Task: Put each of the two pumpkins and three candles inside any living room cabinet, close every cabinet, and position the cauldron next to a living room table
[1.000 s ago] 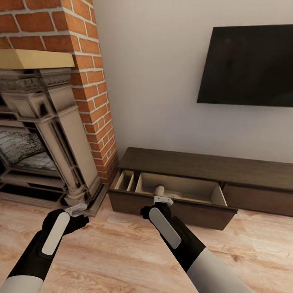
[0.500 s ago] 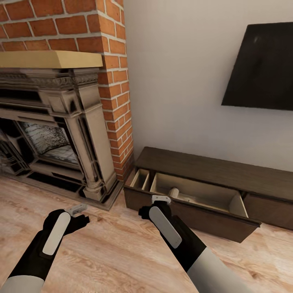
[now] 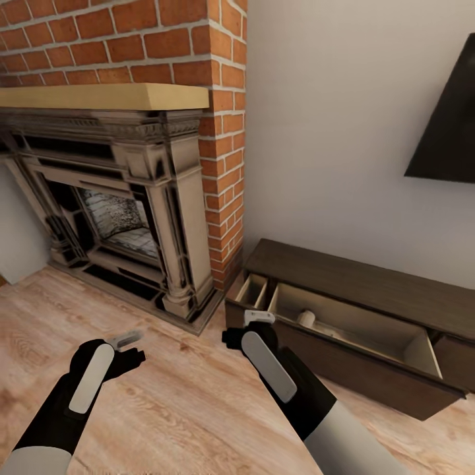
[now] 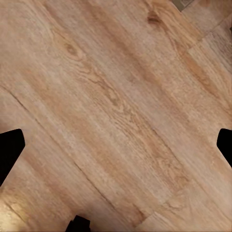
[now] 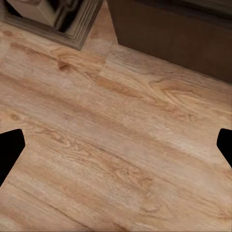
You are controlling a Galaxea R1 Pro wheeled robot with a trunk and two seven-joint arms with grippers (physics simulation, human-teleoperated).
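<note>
Head view: we are facing the low dark-brown wooden cabinet (image 3: 369,290), its drawer holding a beige stubby candle (image 3: 305,319); both our grippers' fingers are spread, empty.

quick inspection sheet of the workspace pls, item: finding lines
surface: light wood plank floor, bare where it shows in the wrist views
job's things: dark-brown cabinet with its pull-out compartment open; one beige candle lying inside it
clutter: nothing seen
grippers: left gripper and right gripper both open, holding nothing, above the floor
cables: nothing seen
surroundings: brick fireplace with wooden mantel, white wall, dark wall screen
</note>
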